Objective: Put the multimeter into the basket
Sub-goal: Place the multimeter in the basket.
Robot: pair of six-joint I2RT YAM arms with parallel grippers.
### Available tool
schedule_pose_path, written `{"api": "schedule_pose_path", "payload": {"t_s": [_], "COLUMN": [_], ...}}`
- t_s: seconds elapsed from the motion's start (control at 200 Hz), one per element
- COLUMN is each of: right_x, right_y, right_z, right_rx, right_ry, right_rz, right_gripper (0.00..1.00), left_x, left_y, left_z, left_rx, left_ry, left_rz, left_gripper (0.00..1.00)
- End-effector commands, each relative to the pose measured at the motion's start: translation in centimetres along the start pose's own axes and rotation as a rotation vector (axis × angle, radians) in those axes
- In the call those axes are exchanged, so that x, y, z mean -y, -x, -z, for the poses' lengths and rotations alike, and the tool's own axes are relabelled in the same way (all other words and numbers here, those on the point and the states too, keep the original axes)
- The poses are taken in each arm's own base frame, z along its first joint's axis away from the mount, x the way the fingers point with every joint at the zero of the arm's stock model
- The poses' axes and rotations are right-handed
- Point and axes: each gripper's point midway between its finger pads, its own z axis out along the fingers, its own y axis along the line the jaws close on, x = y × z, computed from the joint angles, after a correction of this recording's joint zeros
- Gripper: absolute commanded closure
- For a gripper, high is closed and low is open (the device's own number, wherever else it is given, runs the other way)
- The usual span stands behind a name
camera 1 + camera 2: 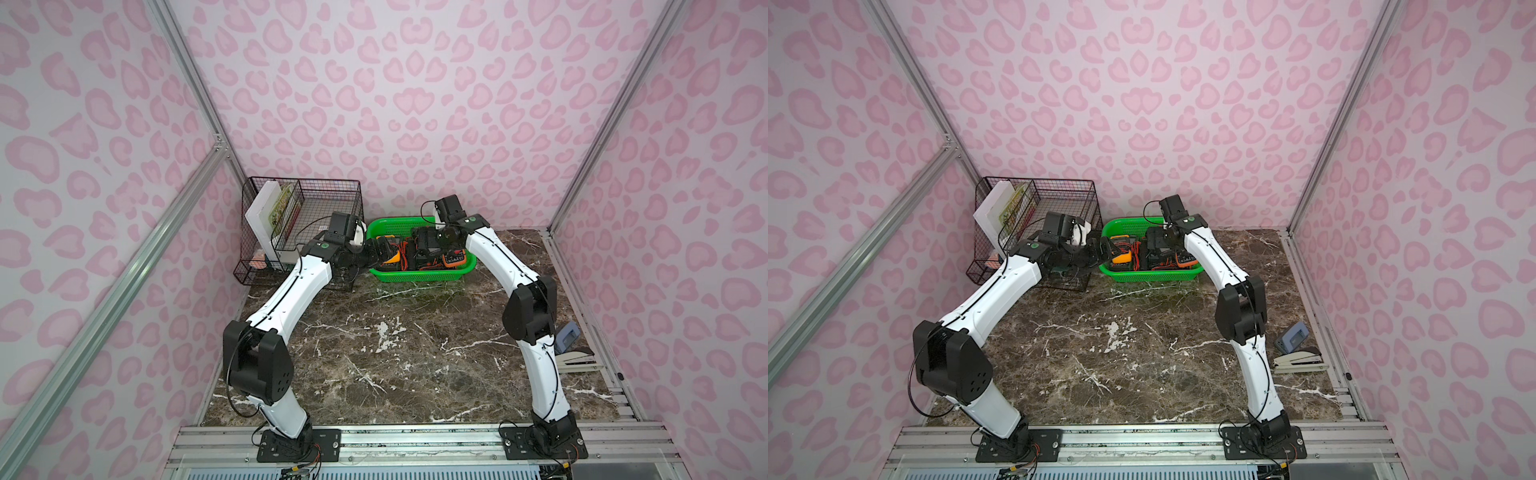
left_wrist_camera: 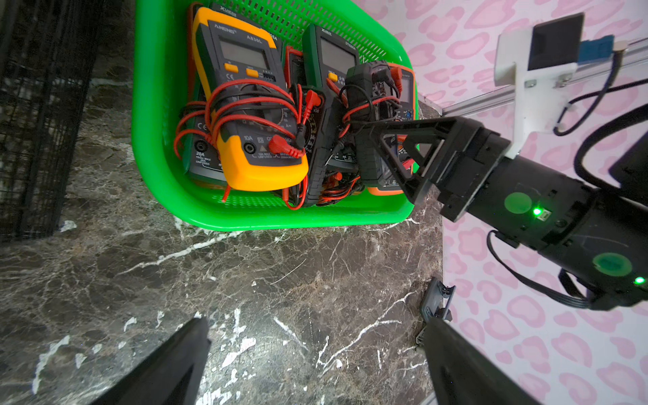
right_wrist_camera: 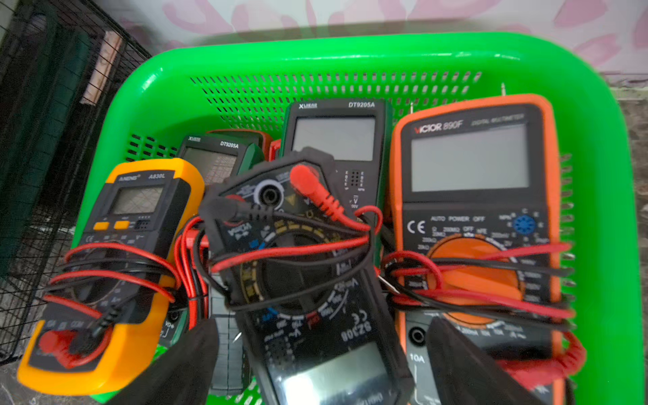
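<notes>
In the basket, at the back of the marble table and just beside the black wire rack, we found the black multimeter. It lay tilted on top of the other meters, display end toward the right wrist camera, with red and black leads wound round its dial.

We saw the right gripper poised over the basket with its fingers spread wide, one on each side of the black multimeter. A gap showed between each finger and the casing, so it was gripping nothing. That view was blurred, so we could not tell whether anything touched lower down.

Beside the black meter sat a yellow multimeter on one side and an orange multimeter on the other, both wrapped in leads. Two green multimeters lay behind them against the perforated far wall.

In both top views the left gripper hung at the basket's left end. Its wrist view showed its fingers wide apart over bare marble, holding nothing.

A stapler lay at the table's right edge, well apart from the basket.
</notes>
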Motion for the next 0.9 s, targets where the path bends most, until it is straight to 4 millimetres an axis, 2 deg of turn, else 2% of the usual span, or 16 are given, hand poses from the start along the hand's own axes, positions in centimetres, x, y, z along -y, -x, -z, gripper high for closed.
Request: {"api": "schedule_pose_path", "payload": {"t_s": [0.0,0.33,0.545,0.685,0.81,0.835,0.895], "right_x": [-0.1,-0.4,0.2,1.4,3.4,4.0,5.1], "right_y": [1.0,2.5,2.9,2.0,1.3,1.1,1.1], "right_z": [1.6,6.0,10.4,13.9,16.9,17.4,19.0], "right_rx": [0.031,0.108,0.197,0.302,0.416,0.438,0.499], "right_ry": [-0.001,0.02,0.042,0.046,0.063,0.059,0.05], "right_rz": [0.003,-0.028,-0.044,-0.051,-0.086,-0.098,-0.112], "right_gripper": [0.01,0.01,0.01,0.01,0.01,0.01,0.01], "left_x": [0.9,1.3,1.2,0.4,0.0,-0.8,-1.0], "left_y": [1.0,1.7,3.2,4.3,5.0,4.6,4.7], "left_z": [1.0,3.2,5.3,6.7,9.4,9.3,10.3], "left_rx": [0.048,0.12,0.219,0.311,0.422,0.427,0.487], "left_ry": [-0.019,0.006,0.067,0.131,0.18,0.2,0.213], "left_rz": [-0.036,-0.141,-0.229,-0.271,-0.292,-0.306,-0.364], "left_gripper": [0.01,0.01,0.01,0.01,0.01,0.01,0.01]}}
